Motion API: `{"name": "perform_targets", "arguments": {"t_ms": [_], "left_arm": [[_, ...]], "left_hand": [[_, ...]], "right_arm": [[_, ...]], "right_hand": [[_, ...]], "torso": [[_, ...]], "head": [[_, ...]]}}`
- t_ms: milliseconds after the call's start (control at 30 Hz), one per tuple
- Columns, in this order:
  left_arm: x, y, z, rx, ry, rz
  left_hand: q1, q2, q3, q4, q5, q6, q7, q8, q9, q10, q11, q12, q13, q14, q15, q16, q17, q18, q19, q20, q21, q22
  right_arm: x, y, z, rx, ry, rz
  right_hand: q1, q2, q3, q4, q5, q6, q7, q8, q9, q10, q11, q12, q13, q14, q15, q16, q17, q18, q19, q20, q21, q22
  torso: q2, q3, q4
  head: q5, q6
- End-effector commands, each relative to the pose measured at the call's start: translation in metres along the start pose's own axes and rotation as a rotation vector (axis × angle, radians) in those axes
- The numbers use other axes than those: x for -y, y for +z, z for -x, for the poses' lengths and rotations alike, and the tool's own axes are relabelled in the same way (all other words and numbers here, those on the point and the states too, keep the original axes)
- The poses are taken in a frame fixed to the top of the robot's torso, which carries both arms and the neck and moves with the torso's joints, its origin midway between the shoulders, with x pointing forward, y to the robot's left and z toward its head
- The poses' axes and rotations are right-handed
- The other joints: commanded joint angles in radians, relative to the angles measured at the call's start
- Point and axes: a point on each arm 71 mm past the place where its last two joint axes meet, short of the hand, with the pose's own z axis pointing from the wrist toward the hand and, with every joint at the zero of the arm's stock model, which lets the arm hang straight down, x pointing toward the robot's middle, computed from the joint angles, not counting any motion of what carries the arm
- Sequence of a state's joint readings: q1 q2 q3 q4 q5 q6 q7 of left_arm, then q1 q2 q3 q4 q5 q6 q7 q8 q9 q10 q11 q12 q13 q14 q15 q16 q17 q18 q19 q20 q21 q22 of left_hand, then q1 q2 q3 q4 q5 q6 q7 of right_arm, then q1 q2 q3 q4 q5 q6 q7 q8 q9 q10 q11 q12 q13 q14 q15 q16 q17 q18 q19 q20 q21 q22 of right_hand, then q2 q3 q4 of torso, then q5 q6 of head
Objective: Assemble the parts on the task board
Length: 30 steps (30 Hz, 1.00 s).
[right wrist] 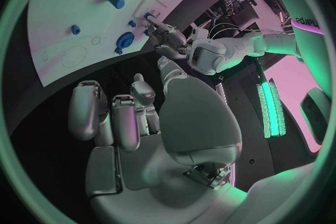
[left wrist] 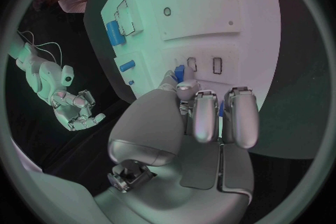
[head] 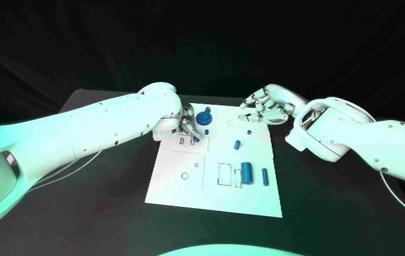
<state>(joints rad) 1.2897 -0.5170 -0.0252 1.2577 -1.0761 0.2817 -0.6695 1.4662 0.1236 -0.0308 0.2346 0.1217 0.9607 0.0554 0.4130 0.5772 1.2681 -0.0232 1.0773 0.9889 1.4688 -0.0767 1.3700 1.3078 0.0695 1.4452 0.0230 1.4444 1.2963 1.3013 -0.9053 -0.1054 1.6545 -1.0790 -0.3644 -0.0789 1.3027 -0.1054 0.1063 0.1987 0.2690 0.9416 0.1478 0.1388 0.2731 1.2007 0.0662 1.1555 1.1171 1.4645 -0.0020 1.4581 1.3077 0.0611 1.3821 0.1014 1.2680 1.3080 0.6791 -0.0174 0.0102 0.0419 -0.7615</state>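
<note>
The white task board (head: 190, 177) lies mid-table. My left hand (head: 187, 128) is low over its far left part and pinches a small blue part (left wrist: 179, 71) at its fingertips, right by two small rectangular slots (left wrist: 217, 65). A round blue part (head: 203, 119) stands just beyond that hand. Two small blue parts (head: 236, 145) (head: 250, 132) lie mid-board. A blue cylinder (head: 246, 173) and a thin blue pin (head: 264, 176) lie nearer me. My right hand (head: 263, 106) hovers at the board's far right corner, holding nothing, its fingers (right wrist: 115, 120) loosely apart.
The black table (head: 337, 209) surrounds the board. A ring outline (head: 185, 177) and rectangular outlines (head: 225, 174) mark the board's near half. A pale cable (head: 63, 174) runs under my left arm at the table's left side.
</note>
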Motion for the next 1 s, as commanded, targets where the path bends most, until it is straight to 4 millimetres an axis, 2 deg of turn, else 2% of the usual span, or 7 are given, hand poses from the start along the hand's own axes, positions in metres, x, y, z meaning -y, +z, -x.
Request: {"name": "perform_targets", "arguments": {"t_ms": [33, 100, 133, 167, 200, 333, 1000], "left_arm": [[-0.002, 0.0, -0.002, -0.013, -0.029, -0.021], [-0.005, -0.001, -0.002, -0.01, -0.051, -0.025], [-0.006, -0.001, -0.002, -0.008, -0.06, -0.026], [-0.007, -0.002, -0.001, -0.006, -0.071, -0.028], [-0.01, -0.003, -0.001, -0.004, -0.085, -0.029], [-0.017, -0.007, -0.001, 0.008, -0.123, -0.031], [-0.03, -0.012, -0.004, 0.061, -0.154, -0.028]], "left_hand": [[0.014, -0.029, 0.159, -0.073, 0.004, 0.0, -0.001, -0.002, 0.009, -0.005, 0.001, -0.012, -0.008, 0.044, 0.0, -0.005, 0.073, -0.013, -0.001, -0.009, 0.0, -0.005], [0.003, -0.074, 0.257, -0.08, 0.004, -0.002, 0.001, -0.003, 0.015, -0.004, 0.002, -0.02, -0.016, 0.045, -0.002, -0.005, 0.074, -0.012, -0.002, -0.006, -0.001, -0.007], [-0.045, -0.117, 0.384, -0.07, 0.001, 0.003, 0.008, 0.003, 0.026, 0.003, 0.002, -0.025, -0.021, 0.045, 0.009, -0.006, 0.076, -0.012, -0.002, -0.005, -0.002, -0.006], [-0.045, -0.138, 0.409, -0.082, 0.001, 0.0, 0.004, 0.003, 0.029, 0.002, 0.005, -0.027, -0.023, 0.045, 0.001, -0.006, 0.076, -0.012, -0.003, -0.002, -0.003, -0.008], [-0.126, -0.202, 0.556, -0.083, -0.009, 0.001, 0.017, 0.015, 0.049, 0.008, 0.006, -0.029, -0.028, 0.046, 0.01, -0.007, 0.078, -0.01, -0.003, -0.005, -0.003, -0.007], [-0.185, -0.244, 0.671, -0.133, 0.007, -0.006, 0.006, 0.031, 0.077, 0.007, 0.008, -0.036, -0.039, 0.047, 0.001, -0.009, 0.079, -0.011, -0.004, 0.0, -0.004, -0.008], [-0.239, -0.257, 0.734, -0.174, 0.007, -0.007, 0.001, 0.046, 0.101, 0.016, 0.005, -0.03, -0.035, 0.048, -0.001, -0.009, 0.081, -0.011, -0.004, -0.001, -0.005, -0.007]], "right_arm": [[0.0, 0.0, -0.001, -0.01, -0.001, 0.0], [0.0, 0.0, -0.001, -0.01, -0.001, -0.001], [0.0, 0.0, -0.001, -0.01, -0.001, -0.001], [0.0, 0.0, -0.001, -0.01, -0.001, -0.002], [0.001, 0.0, -0.001, -0.01, -0.001, -0.002], [0.002, 0.0, -0.002, -0.011, 0.0, -0.005], [0.003, -0.001, -0.003, -0.014, 0.003, -0.01]], "right_hand": [[-0.01, 0.003, -0.005, 0.001, 0.002, 0.001, -0.001, 0.004, 0.001, 0.004, -0.003, 0.002, 0.0, 0.061, -0.008, -0.005, 0.072, 0.015, -0.001, -0.003, -0.004, 0.031], [-0.01, 0.003, -0.006, 0.001, 0.004, 0.001, -0.002, 0.004, 0.001, 0.004, -0.003, 0.003, 0.001, 0.061, -0.008, -0.005, 0.072, 0.015, -0.001, -0.003, -0.005, 0.031], [-0.01, 0.003, -0.006, 0.001, 0.004, 0.001, -0.002, 0.004, 0.001, 0.004, -0.003, 0.003, 0.001, 0.061, -0.008, -0.005, 0.072, 0.015, -0.001, -0.003, -0.005, 0.031], [-0.01, 0.003, -0.006, 0.001, 0.004, 0.001, -0.002, 0.004, 0.001, 0.004, -0.003, 0.003, 0.001, 0.061, -0.008, -0.005, 0.072, 0.015, -0.001, -0.003, -0.005, 0.031], [-0.01, 0.003, -0.006, 0.001, 0.004, 0.001, -0.002, 0.004, 0.001, 0.004, -0.003, 0.003, 0.001, 0.061, -0.008, -0.005, 0.072, 0.015, -0.001, -0.003, -0.005, 0.031], [-0.01, 0.003, -0.006, 0.001, 0.004, 0.001, -0.002, 0.004, 0.001, 0.004, -0.003, 0.003, 0.001, 0.061, -0.008, -0.005, 0.072, 0.015, -0.001, -0.003, -0.005, 0.031], [-0.011, 0.004, -0.007, 0.002, 0.007, 0.001, -0.002, 0.004, 0.001, 0.004, -0.003, 0.003, 0.0, 0.061, -0.008, -0.005, 0.072, 0.015, -0.001, -0.003, -0.006, 0.03]], "torso": [[0.0, 0.0005, 0.0002], [0.0, 0.0004, 0.0004], [0.0, 0.0005, 0.0005], [0.0, 0.0006, 0.0005], [0.0, 0.0009, 0.0009], [0.0, 0.0017, 0.0013], [0.001, 0.0, 0.0026]], "head": [[0.0, 0.001], [0.001, 0.002], [0.001, 0.002], [0.001, 0.002], [0.001, 0.002], [0.005, 0.002], [0.013, 0.001]]}}
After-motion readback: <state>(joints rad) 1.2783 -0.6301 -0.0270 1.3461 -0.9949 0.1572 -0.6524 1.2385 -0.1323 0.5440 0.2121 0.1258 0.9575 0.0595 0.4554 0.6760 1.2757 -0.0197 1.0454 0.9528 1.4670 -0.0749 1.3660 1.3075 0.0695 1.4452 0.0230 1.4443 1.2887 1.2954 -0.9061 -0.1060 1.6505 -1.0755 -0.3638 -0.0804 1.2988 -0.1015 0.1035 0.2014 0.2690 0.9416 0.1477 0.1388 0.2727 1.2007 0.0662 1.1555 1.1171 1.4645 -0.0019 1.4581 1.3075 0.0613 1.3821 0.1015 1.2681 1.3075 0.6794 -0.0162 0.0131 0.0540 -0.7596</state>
